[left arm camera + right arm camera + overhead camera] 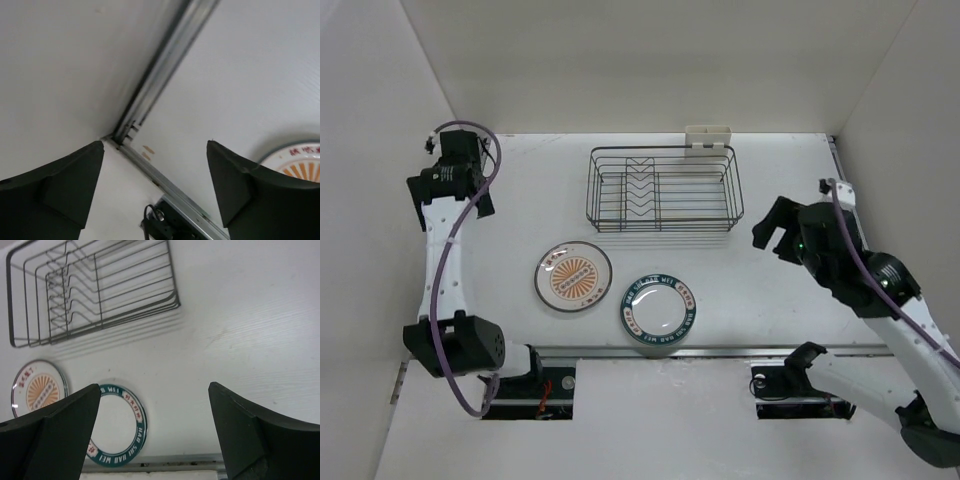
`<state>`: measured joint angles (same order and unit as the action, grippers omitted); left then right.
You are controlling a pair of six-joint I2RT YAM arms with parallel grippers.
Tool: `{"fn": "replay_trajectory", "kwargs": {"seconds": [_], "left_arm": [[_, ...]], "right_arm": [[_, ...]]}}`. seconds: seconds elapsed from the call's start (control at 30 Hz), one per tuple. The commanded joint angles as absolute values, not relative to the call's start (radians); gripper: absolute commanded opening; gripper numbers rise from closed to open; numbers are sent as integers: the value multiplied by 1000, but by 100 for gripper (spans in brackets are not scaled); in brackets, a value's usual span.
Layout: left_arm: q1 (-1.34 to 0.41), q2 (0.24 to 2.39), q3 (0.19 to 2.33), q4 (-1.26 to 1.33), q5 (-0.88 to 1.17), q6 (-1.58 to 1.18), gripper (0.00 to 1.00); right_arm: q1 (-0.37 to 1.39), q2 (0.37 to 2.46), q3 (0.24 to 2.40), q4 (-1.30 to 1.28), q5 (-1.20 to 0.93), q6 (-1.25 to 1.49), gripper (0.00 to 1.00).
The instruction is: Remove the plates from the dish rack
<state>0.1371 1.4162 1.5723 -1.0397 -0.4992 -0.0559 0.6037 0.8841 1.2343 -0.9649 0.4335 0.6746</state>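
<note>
The dark wire dish rack stands at the back middle of the table with no plates in it; it also shows in the right wrist view. A white plate with an orange sunburst centre lies flat in front of it, left of a white plate with a teal lettered rim. Both plates show in the right wrist view, sunburst and teal. My left gripper is open and empty at the far left. My right gripper is open and empty, right of the rack.
A small cream holder hangs on the rack's back edge. White walls close in the left, back and right. A metal rail runs along the table's near edge. The left wrist view shows a wall corner rail and the sunburst plate's edge.
</note>
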Motion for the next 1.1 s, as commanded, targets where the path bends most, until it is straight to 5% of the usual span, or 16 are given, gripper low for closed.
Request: {"fn": "replay_trajectory", "kwargs": {"seconds": [0.0,1.07], "left_arm": [[137,1321,1618,-1054,-768,-172,84],[137,979,1536,-1049,-546,-17,92]], "right_arm": [[612,821,1269,-1062,639,719,95],[612,296,1256,-1155,365,790,99]]}}
